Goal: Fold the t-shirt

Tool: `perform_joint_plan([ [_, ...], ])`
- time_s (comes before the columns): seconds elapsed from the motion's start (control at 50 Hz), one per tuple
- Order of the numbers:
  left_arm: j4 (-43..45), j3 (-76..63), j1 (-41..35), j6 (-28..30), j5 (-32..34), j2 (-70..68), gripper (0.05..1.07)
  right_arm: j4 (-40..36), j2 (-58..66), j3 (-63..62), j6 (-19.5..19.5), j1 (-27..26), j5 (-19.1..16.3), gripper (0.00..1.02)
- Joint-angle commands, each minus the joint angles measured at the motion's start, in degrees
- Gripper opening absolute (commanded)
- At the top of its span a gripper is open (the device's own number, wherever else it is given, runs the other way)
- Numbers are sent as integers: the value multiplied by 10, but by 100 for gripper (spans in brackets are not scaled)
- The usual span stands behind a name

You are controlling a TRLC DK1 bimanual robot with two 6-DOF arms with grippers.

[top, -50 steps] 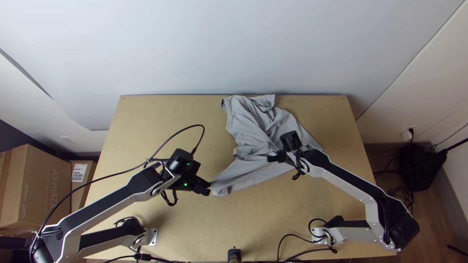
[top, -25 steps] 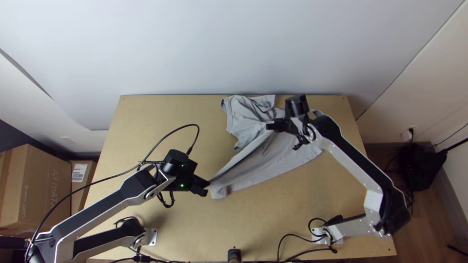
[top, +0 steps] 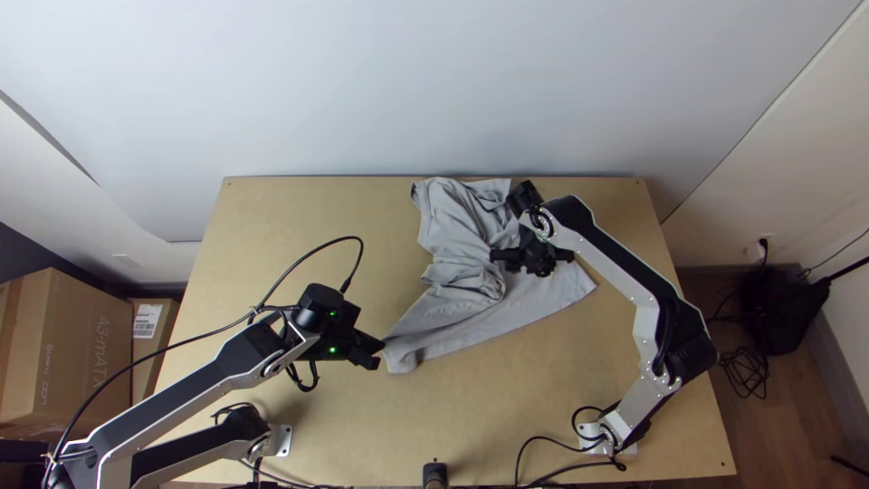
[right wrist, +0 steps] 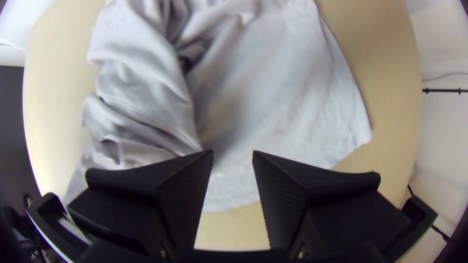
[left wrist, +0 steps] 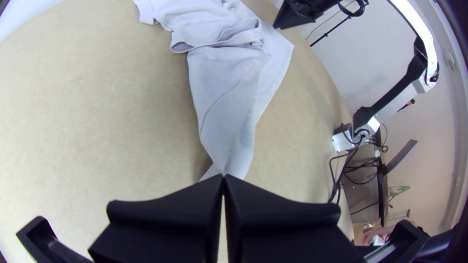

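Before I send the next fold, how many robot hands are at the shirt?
2. The left hand is shut on the narrow near end of the shirt; the right hand is open over the wider part, farther up the table.

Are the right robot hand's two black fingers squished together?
No, the right gripper has its two wide black fingers apart, with the grey t-shirt showing in the gap between them.

Pincer (right wrist: 233,158) parted above rumpled grey t-shirt (right wrist: 282,92) on table (right wrist: 395,63).
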Motion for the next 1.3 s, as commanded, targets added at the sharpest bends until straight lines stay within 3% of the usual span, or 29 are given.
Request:
perform_joint_plan([
  [0.0, -2, -12, 5, -5, 0, -14, 8, -10, -17, 4, 12, -10, -3, 40],
  [0.14, 1, -15, 5, -6, 0, -16, 8, 58, -54, 20, -15, 22, 4, 41],
  [0.3, 3, -19, 4, -13, 0, -20, 8, 60, -9, 85, -33, 74, 38, 41],
  [0.82, 18, -18, -3, -15, 0, -37, 8, 41, 227, 327, -3, 169, 38, 40],
  [1.06, 23, -12, -12, -17, 0, -42, 8, 37, 287, 375, -2, 189, 50, 36],
  [1.28, 32, -13, -12, -16, -1, -46, 8, -15, 304, 395, 5, 205, 52, 36],
])
